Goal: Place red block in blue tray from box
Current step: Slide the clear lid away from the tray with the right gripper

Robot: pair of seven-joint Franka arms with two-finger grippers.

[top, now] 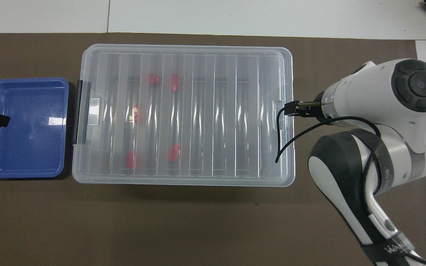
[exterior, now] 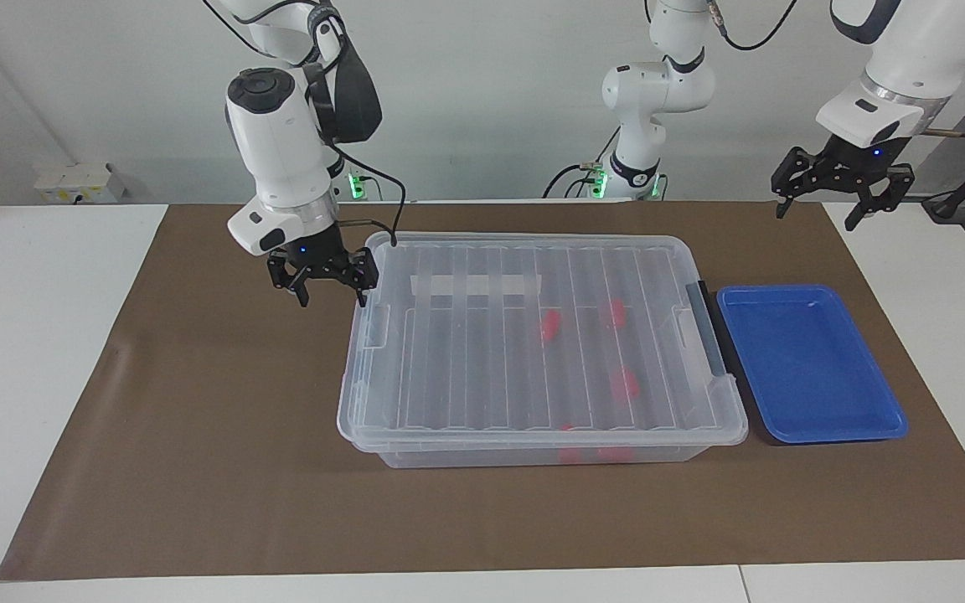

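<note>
Clear plastic, lid on: the box (exterior: 541, 343) sits just beside the right gripper (exterior: 325, 286), which hovers at its end, fingers apart. Red blocks (exterior: 623, 383) lie inside (five show). Past them, the blue tray (exterior: 809, 364); over the desk near it waits the left gripper (exterior: 841, 186), spread wide.

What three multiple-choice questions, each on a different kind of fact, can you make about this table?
1. Where is the blue tray?
A. On the box lid
B. Beside the box, at its black handle end
C. Inside the box

2. How many red blocks are visible in the box?
A. Two
B. Five
C. Nine

3. How is the box now?
A. Lid on
B. Lid off
C. Tipped over

Answers: 1 B, the tray lies next to the handle; 2 B, the overhead view shows five; 3 A, the ribbed lid covers the blocks.
</note>
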